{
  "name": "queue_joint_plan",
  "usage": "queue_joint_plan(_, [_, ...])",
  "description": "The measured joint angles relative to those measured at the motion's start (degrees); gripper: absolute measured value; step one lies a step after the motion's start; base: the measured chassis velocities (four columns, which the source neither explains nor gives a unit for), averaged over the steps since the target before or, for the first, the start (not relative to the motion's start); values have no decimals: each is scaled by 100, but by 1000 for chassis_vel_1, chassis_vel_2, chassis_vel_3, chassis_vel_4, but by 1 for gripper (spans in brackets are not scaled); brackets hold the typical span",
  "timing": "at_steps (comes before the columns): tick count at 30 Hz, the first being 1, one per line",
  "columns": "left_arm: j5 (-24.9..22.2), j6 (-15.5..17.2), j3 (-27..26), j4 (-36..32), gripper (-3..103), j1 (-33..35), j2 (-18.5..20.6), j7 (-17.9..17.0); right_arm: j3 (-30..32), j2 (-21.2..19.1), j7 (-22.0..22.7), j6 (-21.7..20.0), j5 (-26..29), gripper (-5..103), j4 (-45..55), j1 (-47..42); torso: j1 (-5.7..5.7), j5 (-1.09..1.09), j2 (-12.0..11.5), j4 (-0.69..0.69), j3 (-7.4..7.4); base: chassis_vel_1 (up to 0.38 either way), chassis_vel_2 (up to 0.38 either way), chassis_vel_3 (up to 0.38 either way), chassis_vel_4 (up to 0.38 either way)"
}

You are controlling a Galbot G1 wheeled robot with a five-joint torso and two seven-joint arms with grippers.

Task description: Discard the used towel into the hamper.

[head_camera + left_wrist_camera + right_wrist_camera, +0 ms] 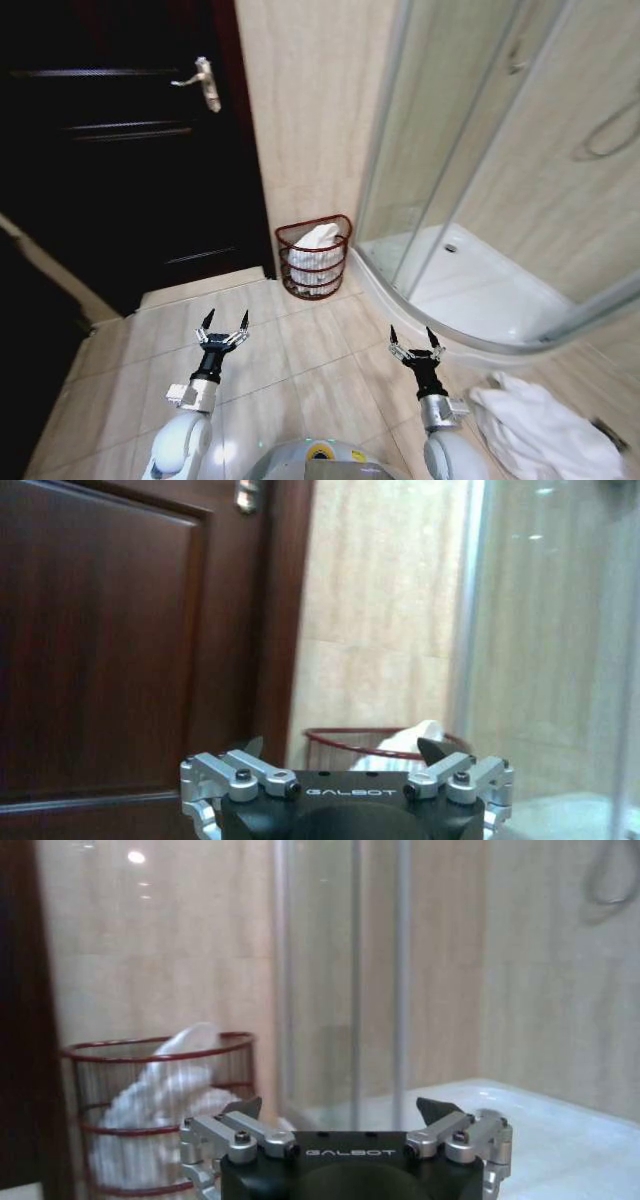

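From the head camera I look down on a tiled bathroom floor. My left gripper (224,322) is held out low ahead at about 11 o'clock, its fingers spread wide and holding nothing. My right gripper (414,338) is out at about 1 o'clock, likewise wide open and empty.

The hamper (315,257), a dark red wire basket, stands against the tan wall (310,110) at 12 o'clock, well beyond both grippers, between the dark door (120,150) at 10 o'clock and the curved glass shower enclosure (500,150) at 2 o'clock. White cloth (317,240) already fills it and pokes above the rim.

A crumpled white towel (545,430) lies on the floor at about 4 o'clock from the right gripper, near it and low at my right side. It sprawls roughly from 10 to 4 o'clock.

I judge this floor towel to be the one to discard. The right arm is clearly nearer; the left would have to cross my body. The hamper lies the opposite way, forward and left of the towel, so the carry runs toward 11 o'clock.
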Motion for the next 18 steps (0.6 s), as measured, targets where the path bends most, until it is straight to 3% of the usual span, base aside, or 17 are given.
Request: queue_joint_plan(18, [79,-19,32,-12,100,22,-66,8,100,-39,52,104,94,100,30,-159,0,1,1,0,0,-127,-124,-125,-124])
